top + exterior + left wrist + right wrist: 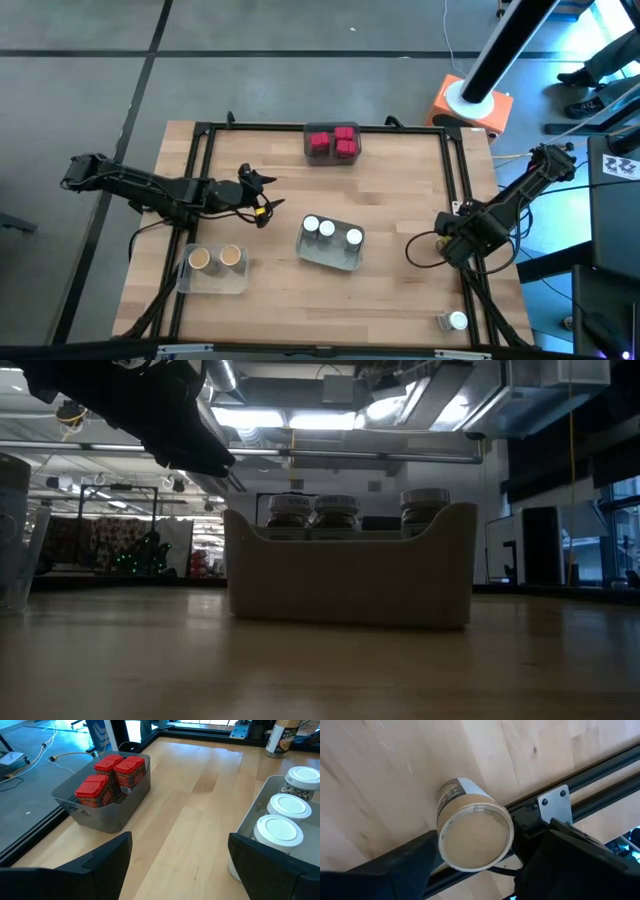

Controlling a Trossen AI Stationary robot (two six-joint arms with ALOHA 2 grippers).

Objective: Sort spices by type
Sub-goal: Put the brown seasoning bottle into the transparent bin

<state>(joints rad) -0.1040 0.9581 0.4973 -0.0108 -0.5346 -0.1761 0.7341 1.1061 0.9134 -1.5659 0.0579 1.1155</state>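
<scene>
Three red blocky jars (333,142) stand in a tray at the table's far edge. In a grey tray (345,258) at the middle are three white-topped jars (330,232). Two tan-topped jars (214,258) sit in a clear tray at the near left. One tan-topped jar (475,837) stands upright beside the right frame rail. My right gripper (480,855) points down over it, open, one finger on each side; I see no touch. My left gripper (262,195) hovers open left of the grey tray, nothing between its fingers (180,840).
A round jar (452,321) stands upright at the near right corner, by the black frame rail (470,300). A metal bracket (555,802) sits on that rail close to the tan-topped jar. Bare wood lies between the trays.
</scene>
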